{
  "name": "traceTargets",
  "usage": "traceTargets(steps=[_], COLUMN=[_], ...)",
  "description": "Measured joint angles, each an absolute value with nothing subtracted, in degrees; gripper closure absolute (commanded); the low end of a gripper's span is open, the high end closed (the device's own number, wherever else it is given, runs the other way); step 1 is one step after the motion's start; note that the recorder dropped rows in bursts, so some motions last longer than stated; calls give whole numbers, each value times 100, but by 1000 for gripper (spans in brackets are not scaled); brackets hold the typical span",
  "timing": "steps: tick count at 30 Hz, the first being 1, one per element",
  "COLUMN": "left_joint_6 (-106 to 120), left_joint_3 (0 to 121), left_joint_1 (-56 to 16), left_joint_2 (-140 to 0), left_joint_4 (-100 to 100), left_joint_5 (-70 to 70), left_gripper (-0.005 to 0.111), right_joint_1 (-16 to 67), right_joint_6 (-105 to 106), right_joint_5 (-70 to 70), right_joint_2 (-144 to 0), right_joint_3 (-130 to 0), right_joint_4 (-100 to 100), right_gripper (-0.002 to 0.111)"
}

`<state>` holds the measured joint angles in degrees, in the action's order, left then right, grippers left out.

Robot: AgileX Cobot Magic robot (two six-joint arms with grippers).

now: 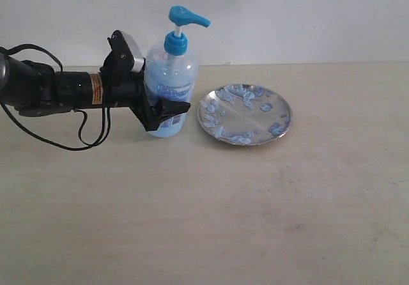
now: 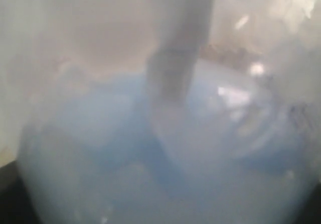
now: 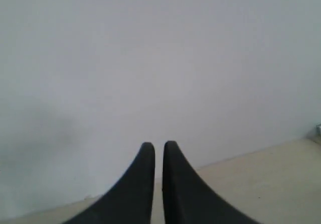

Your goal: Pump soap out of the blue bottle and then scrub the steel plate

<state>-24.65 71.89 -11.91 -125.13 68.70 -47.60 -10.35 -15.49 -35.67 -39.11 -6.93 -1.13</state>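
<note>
The blue bottle stands upright left of centre, its blue pump head pointing right. My left gripper comes in from the left and is shut on the bottle's lower body, one dark finger showing in front of the label. In the left wrist view the bottle fills the picture as a blur, with pale blue soap inside. The steel plate lies to the right of the bottle, dotted with pale blue soap blobs. My right gripper is shut, empty, facing a white wall; it is absent from the exterior view.
The pale wooden table stretches wide in front of the bottle and plate. A white wall stands behind. The left arm's black cables loop onto the table at the left.
</note>
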Motion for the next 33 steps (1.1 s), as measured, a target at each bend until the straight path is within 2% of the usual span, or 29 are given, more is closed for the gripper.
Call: traceTargets(steps=[4,6,11,19,27,33], left_joint_6=[-2522,-2536,-2536,-2546,-2546,-2546], left_joint_3=[7213,7229,7260,7312,7727,7876], left_joint_1=[-1191,-1191,-1191,-1191,-1270,-1364], left_joint_2=[-12524,-12524,-12591,-12661,-12735,-12787], left_joint_4=[7065,7065,6997,6903,6975,6998], left_joint_5=[-4579,-4542,-4572,-4619,-4145,-3986], left_gripper=[103,103,103,103,103,103], right_joint_1=[-1045,-1045,-636,347,1241,1316], right_joint_6=[-2601,-3753,-5709,-6392,-5600,-5548], right_joint_5=[-4287,-4980,-6076,-5688,-4188,-3471], right_joint_2=[-6500,-7909,-9699,-10561,-10570,-10570], right_joint_3=[-2411,-3741,-5932,-7459,-7670,-7693], right_joint_4=[2262,4372,5790,6662,6851,6851], right_gripper=[107,107,107,107,107,107])
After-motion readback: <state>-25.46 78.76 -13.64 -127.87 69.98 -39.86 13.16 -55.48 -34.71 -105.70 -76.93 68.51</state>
